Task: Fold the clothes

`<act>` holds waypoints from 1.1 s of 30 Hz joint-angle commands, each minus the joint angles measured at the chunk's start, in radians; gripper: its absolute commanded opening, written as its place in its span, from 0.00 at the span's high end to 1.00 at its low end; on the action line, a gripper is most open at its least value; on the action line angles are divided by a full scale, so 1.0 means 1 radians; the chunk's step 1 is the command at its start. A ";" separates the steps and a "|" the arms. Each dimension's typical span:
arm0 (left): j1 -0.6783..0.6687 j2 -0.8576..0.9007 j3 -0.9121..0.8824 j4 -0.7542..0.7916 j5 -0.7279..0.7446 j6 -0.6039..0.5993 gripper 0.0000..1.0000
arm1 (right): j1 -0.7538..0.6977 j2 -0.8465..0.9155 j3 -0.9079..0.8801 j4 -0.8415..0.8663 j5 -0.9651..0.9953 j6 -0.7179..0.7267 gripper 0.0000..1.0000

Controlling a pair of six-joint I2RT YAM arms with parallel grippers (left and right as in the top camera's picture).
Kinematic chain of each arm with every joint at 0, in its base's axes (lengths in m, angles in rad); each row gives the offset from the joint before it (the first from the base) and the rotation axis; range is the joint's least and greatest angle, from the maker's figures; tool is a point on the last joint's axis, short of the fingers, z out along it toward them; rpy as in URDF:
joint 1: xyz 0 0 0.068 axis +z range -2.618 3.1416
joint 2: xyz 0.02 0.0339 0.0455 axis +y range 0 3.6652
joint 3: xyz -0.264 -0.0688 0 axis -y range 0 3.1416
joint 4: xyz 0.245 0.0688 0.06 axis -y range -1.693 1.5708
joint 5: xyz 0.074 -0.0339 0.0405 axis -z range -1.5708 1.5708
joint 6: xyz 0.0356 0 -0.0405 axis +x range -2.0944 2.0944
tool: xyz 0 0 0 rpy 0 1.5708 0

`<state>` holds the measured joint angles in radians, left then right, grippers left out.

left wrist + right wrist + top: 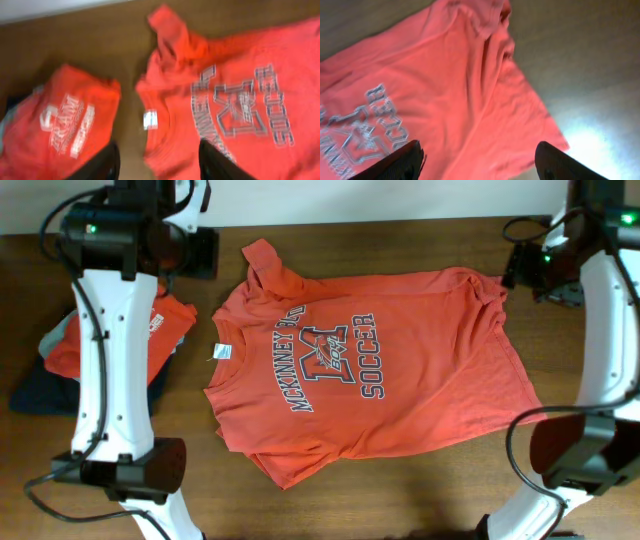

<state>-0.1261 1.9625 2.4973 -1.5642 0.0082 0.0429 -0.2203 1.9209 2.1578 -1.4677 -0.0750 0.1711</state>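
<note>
The orange-red T-shirt (400, 390) lies spread on the wooden table, print side up, with its collar and white neck tag (223, 352) to the left. My left gripper (205, 252) is above the table's back left, near the upper sleeve. In the left wrist view its fingers (157, 150) are open and empty above the shirt's collar (240, 65) and tag (150, 120). My right gripper (518, 265) is by the shirt's back right corner. In the right wrist view its fingers (477, 150) are wide open and empty above the hem area (460, 90).
A smaller folded red shirt with a white logo (170, 315) lies on a stack of navy and grey garments (30, 390) at the left, partly under my left arm; it also shows in the left wrist view (65, 120). The table's back edge runs along the top.
</note>
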 commanded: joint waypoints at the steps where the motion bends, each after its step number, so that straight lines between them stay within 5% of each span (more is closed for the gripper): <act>1: -0.002 -0.098 0.012 -0.072 -0.056 -0.076 0.50 | -0.017 -0.141 0.014 -0.038 -0.064 -0.014 0.23; 8: -0.005 -0.223 -0.077 -0.124 -0.078 -0.172 0.51 | -0.016 -0.307 0.013 -0.122 -0.064 0.002 0.23; 13: -0.021 -0.346 -0.333 -0.123 -0.070 -0.221 0.51 | -0.016 -0.377 -0.050 -0.175 -0.064 0.029 0.23; 24: -0.044 -0.537 -1.025 0.145 0.031 -0.244 0.50 | -0.051 -0.386 -0.697 0.129 -0.048 0.129 0.18; 33: -0.064 -0.536 -1.300 0.343 0.085 -0.244 0.50 | -0.299 -0.341 -1.060 0.376 -0.053 0.229 0.18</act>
<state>-0.1886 1.4487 1.2224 -1.2457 0.0612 -0.1856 -0.4538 1.5780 1.1530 -1.1202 -0.1291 0.3443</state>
